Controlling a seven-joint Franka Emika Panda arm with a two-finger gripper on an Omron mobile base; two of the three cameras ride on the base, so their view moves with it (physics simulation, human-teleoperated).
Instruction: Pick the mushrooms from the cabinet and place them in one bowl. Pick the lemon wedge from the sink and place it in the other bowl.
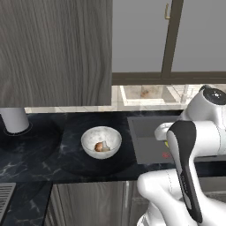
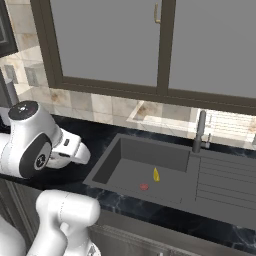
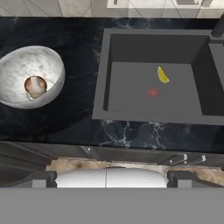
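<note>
Grey wood-grain wall cabinet [image 1: 55, 53], the largest thing in the left base view, was seen hanging with its door shut above a black marbled stone counter [image 1: 57, 165]. Set into that counter to the right was the dark grey matte rectangular sink [image 2: 150, 172], with its ribbed drainboard [image 2: 225, 185] and slim dark faucet [image 2: 200, 132] on the far right side in the right base view. Left of the sink, well apart from its rim, the round white bowl with faint grey marbling [image 1: 101, 142] was seen standing on the counter. The small brown-and-tan mushrooms [image 1: 102, 146] were found lying inside it, against the wall of the bowl; in the hand view they could not be told apart [image 3: 35, 85]. The tiny bright yellow lemon wedge [image 3: 162, 75] was seen lying on the sink floor, just beside a small red drain mark [image 3: 152, 92]. The gripper [image 3: 112, 178] was held above the counter's front edge with its fingers spread fully wide, and nothing was held between them.
</note>
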